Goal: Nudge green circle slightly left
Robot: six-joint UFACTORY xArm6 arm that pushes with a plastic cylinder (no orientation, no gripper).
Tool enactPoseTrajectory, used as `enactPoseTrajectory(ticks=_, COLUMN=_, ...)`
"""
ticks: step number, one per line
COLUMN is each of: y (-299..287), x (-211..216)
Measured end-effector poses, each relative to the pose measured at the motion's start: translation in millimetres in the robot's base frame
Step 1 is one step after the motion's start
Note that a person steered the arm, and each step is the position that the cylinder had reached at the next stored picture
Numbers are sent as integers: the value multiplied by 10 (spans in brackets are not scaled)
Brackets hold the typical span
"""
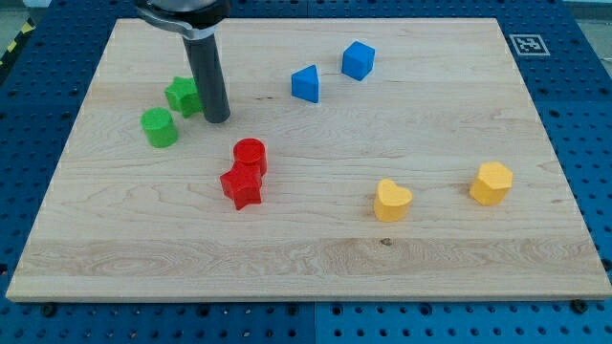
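The green circle (159, 127) stands on the wooden board (306, 258) at the view's left. A green star-shaped block (182, 96) sits just above and to its right. My tip (217, 118) is down on the board, right of the green circle with a gap between them, and close beside the green star's right side.
A red cylinder (250, 155) and a red star (241, 186) touch near the middle. A blue triangular block (306, 84) and a blue cube (359, 60) lie at the top. A yellow heart (391, 200) and a yellow hexagonal block (491, 182) lie at the right.
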State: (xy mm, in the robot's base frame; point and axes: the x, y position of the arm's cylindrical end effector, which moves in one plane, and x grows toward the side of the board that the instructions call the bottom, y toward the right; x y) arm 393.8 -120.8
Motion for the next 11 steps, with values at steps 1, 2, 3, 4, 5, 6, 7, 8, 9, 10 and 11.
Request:
enactPoseTrajectory(ticks=1, y=94, x=146)
enactPoseTrajectory(ticks=2, y=95, x=197)
enactPoseTrajectory(ticks=3, y=-32, x=197)
enactPoseTrajectory(ticks=4, y=-310, x=197)
enactPoseTrajectory(ticks=5, y=-387, x=197)
enactPoseTrajectory(ticks=6, y=-516, x=202)
enactPoseTrajectory(ticks=7, y=-582, x=246)
enactPoseTrajectory(ticks=8, y=-582, x=396)
enactPoseTrajectory(ticks=9, y=-662, x=498)
enactPoseTrajectory(ticks=10, y=-770, x=640)
enactPoseTrajectory(ticks=11, y=-1097, x=707)
